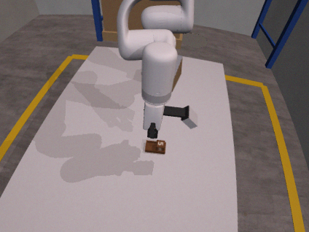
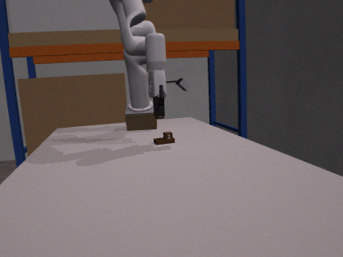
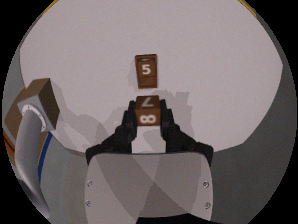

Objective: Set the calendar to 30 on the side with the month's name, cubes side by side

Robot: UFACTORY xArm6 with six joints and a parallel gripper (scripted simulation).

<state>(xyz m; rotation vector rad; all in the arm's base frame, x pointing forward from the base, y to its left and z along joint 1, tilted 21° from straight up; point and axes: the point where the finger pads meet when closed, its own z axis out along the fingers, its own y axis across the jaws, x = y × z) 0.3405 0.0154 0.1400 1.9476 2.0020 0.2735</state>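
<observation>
The brown calendar tray (image 1: 155, 147) lies flat on the white table. One brown cube (image 1: 160, 145) stands in its right part with a 5 facing up; in the exterior view this cube (image 2: 168, 136) shows a 1 on its side. The tray's left part is empty. My gripper (image 1: 151, 132) hangs above the tray's left part, clear of it, and is shut on the other cube. In the wrist view that held cube (image 3: 147, 112) sits between the fingers and shows an 8 and a 7, with the tray and its 5 cube (image 3: 147, 72) below. The month's name is not readable.
The arm's brown base block (image 2: 140, 120) stands at the far end of the table. A dark bracket with the wrist camera (image 1: 178, 112) sticks out to the right of the wrist. Blue and orange shelving (image 2: 121, 44) stands behind the table.
</observation>
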